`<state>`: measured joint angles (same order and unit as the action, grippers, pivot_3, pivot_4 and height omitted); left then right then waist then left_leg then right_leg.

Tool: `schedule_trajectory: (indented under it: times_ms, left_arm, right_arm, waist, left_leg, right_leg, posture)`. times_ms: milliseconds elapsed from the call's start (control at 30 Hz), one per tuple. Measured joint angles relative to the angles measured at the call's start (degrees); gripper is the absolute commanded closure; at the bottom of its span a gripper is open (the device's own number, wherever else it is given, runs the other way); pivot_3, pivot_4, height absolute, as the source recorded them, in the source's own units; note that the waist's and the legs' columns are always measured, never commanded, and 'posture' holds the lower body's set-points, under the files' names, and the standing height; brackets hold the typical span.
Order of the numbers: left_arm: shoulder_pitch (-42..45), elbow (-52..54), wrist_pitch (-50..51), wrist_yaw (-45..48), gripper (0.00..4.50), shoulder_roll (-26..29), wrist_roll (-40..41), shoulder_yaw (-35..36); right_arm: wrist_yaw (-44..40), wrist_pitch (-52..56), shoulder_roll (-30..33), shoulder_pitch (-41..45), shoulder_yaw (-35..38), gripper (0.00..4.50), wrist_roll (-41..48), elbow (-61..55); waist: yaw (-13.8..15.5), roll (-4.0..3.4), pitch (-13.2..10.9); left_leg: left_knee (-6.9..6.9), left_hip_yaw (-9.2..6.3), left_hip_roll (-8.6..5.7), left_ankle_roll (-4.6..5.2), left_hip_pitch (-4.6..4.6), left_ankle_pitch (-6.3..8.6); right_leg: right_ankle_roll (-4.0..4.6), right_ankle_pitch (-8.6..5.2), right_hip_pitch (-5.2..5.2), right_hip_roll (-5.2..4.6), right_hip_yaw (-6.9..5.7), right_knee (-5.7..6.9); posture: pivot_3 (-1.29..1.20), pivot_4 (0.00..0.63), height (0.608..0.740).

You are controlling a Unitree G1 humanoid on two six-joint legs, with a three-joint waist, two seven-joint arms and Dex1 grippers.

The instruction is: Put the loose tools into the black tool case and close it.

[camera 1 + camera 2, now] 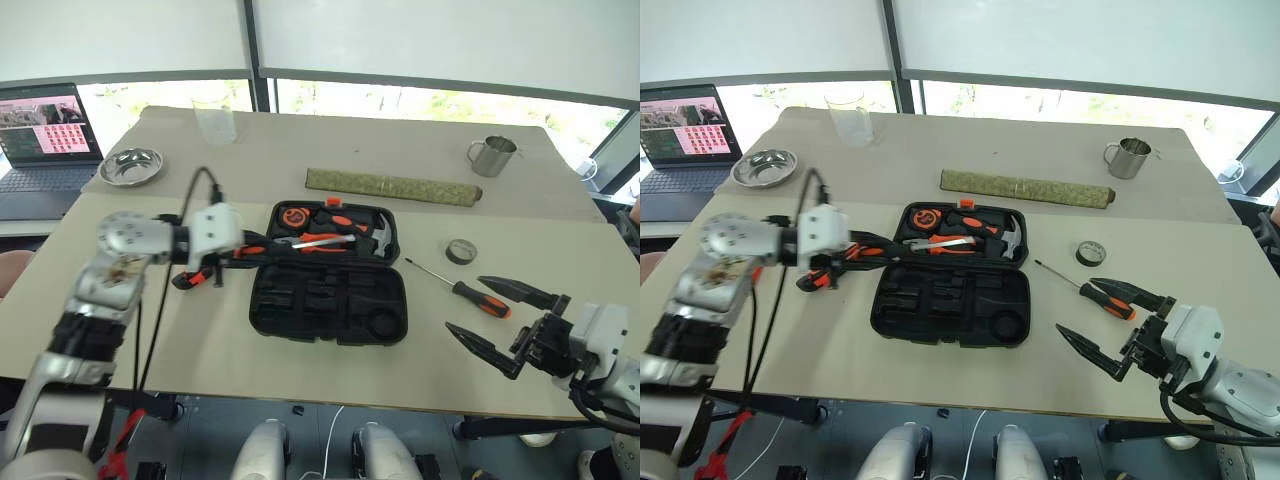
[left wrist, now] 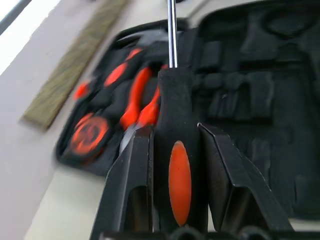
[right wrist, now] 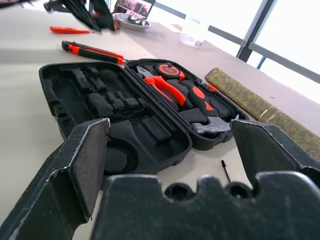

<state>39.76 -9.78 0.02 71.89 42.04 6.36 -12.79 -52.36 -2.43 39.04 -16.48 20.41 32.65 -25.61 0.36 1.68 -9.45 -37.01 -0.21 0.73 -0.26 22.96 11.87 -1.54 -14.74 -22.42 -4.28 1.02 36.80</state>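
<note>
A black-and-orange screwdriver (image 2: 180, 165) is gripped in the left pincer (image 1: 232, 252) over the open tool case (image 1: 330, 300) on the worktop (image 1: 200, 350) — the right pincer (image 1: 505, 320) is spread wide, empty.

Left arm reaches in from the left, wrist bent so the left gripper (image 1: 245, 250) points rightward and slightly down; its fingers (image 2: 131, 180) are clamped on a black-and-orange screwdriver handle (image 2: 179, 170). Right arm sits low at the right, right gripper (image 1: 497, 318) roughly level, pointing left, fingers spread wide and empty.
</note>
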Motion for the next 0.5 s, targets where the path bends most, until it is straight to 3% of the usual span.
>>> schedule_trajectory:
  times_ms: [200,500]
  left_arm:
    - [2.89,-7.09,-2.56,-0.71,3.63,-2.53,-8.43,-6.58]
    - [5.44,-15.12,-8.90,-4.27,3.63,-7.49,-13.26,-8.27]
  right_arm:
    - [1.59,1.12,-1.31,-0.32,-1.91,0.00,-0.82,-1.40]
    - [2.26,1.13,-2.41,-2.71,-2.52,0.00,-2.10,-2.59]
  waist:
    - [-0.66,0.01,-0.01]
    - [-0.29,0.02,-0.01]
  left_leg:
    - [-0.02,-0.02,0.02,0.03,0.03,0.01]
    - [-0.15,-0.03,-0.02,0.04,0.18,0.02]
  right_leg:
    - [-0.04,-0.03,-0.05,0.04,0.01,0.04]
    - [-0.06,-0.01,-0.12,-0.03,-0.01,0.06]
  posture:
    - [0.00,0.150,0.740]
    - [0.00,0.150,0.740]
